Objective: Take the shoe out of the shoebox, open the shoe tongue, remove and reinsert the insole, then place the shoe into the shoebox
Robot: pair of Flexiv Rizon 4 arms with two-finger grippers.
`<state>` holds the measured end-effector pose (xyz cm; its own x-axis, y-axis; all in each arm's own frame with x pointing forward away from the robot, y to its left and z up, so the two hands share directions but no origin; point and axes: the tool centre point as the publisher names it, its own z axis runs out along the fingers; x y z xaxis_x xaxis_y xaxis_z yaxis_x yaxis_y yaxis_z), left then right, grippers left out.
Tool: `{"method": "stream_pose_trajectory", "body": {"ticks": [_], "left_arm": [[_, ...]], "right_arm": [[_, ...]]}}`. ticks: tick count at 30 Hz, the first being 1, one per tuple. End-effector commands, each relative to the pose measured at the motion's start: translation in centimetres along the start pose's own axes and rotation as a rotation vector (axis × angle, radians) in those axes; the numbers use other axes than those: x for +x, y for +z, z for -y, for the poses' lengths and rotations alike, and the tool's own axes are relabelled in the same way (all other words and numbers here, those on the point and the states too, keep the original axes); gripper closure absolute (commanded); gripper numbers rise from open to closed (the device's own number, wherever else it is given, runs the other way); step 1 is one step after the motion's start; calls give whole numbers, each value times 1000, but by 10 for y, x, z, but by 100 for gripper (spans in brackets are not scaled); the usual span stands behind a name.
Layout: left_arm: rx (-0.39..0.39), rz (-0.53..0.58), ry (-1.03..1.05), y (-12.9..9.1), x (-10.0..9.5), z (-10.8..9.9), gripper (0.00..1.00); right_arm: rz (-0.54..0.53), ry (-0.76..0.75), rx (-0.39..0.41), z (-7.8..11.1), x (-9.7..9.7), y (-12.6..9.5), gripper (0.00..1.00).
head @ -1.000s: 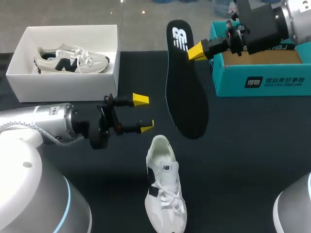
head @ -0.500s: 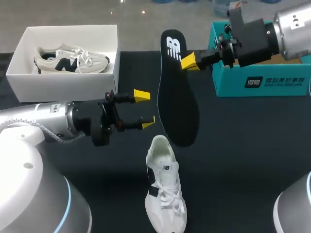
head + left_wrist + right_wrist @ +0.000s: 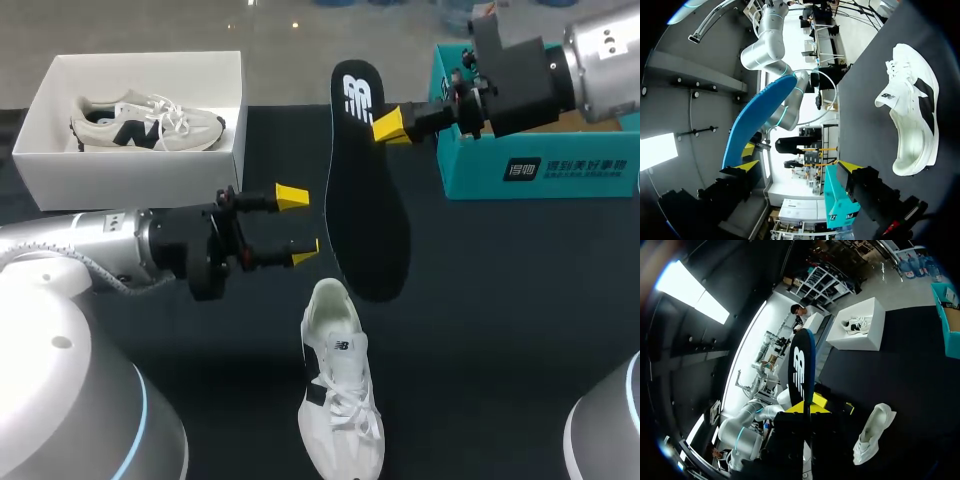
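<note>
Look, the insole [image 3: 365,200] dangles near the shoe [image 3: 340,390]!
Your right hand [image 3: 388,126] pinches its heel end, toe aimed at the shoe for reinsertion; your left hand [image 3: 298,226] gapes wide beside, ready to steady.

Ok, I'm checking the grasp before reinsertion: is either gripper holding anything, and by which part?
The right gripper holds the insole by its side edge near the logo end. The left gripper is open and empty.
</note>
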<state>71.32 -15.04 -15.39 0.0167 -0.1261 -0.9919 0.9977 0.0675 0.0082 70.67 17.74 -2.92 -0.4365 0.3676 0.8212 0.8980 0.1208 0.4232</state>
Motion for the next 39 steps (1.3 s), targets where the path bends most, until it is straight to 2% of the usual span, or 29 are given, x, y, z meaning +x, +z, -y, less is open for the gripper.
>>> {"method": "stream_pose_trajectory", "body": {"ticks": [1, 13, 17, 28, 39], "left_arm": [[-4, 2, 2, 2, 1, 1, 0], [-4, 2, 2, 2, 1, 1, 0], [-4, 2, 2, 2, 1, 1, 0], [-4, 2, 2, 2, 1, 1, 0], [-4, 2, 2, 2, 1, 1, 0]], "right_arm": [[1, 1, -2, 0, 0, 2, 100], [1, 1, -2, 0, 0, 2, 100], [-4, 61, -18, 4, -10, 11, 100], [-18, 187, -83, 26, -42, 13, 100], [-22, 226, -88, 29, -54, 27, 100]]}}
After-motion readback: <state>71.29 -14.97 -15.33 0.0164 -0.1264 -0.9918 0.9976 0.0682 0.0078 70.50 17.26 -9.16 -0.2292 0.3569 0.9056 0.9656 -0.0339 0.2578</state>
